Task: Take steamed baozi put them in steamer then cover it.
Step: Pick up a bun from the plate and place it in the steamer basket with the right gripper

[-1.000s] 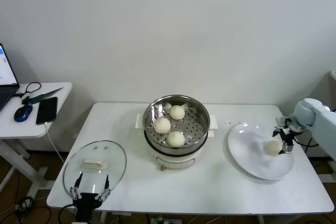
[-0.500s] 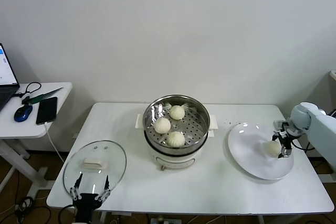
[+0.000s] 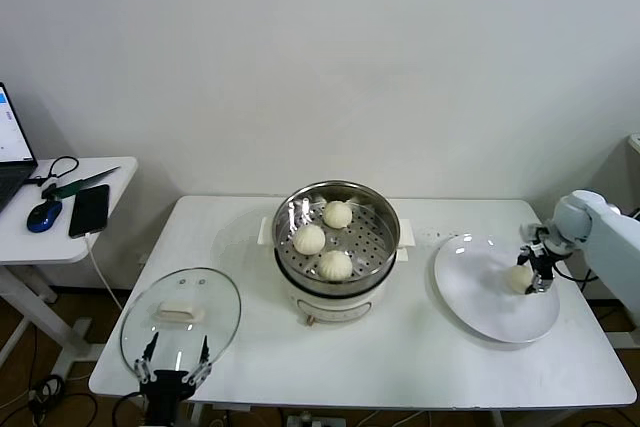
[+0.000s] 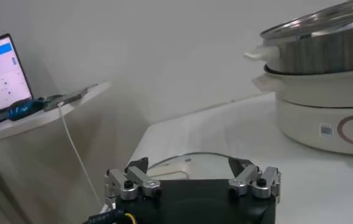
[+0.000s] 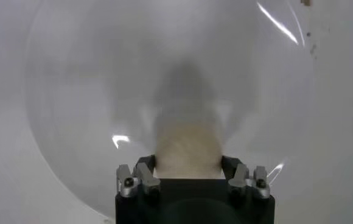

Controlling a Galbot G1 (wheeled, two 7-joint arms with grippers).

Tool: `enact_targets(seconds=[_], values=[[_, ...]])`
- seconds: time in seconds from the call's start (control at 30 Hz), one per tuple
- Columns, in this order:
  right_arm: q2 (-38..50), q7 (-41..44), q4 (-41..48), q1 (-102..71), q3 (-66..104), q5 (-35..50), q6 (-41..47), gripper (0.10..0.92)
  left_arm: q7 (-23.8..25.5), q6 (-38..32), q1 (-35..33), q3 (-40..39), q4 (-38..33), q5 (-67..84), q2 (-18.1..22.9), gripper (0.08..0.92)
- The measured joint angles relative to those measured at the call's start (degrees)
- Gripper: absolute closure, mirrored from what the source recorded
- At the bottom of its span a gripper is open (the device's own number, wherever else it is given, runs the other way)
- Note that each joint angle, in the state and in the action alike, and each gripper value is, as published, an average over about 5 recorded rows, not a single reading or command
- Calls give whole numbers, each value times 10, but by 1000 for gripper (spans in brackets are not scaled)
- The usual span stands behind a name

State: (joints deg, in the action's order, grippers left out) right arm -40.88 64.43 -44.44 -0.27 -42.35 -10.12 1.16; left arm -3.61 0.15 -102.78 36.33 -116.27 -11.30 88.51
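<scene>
My left gripper (image 3: 172,359) hangs off the table's (image 3: 400,347) near edge, fingers apart, cover (image 3: 181,317) just beyond it | my right gripper (image 5: 188,159) over the white plate (image 3: 480,302), fingers pressed on the last baozi (image 5: 187,151) | steamer (image 3: 337,247) well to its left, three baozi (image 3: 335,264) inside.

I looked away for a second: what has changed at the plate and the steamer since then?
The right gripper has closed around the last baozi on the white plate; the bun is not lifted yet. Three buns in the steamer, the cover on the table and the parked left gripper are unchanged.
</scene>
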Motion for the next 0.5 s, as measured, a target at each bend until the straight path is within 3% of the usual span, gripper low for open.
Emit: enact_targets(seconds=[0.5], values=[[-11, -16, -81, 192, -169, 211, 66, 330, 3, -4, 4, -14, -5, 14, -4, 177]])
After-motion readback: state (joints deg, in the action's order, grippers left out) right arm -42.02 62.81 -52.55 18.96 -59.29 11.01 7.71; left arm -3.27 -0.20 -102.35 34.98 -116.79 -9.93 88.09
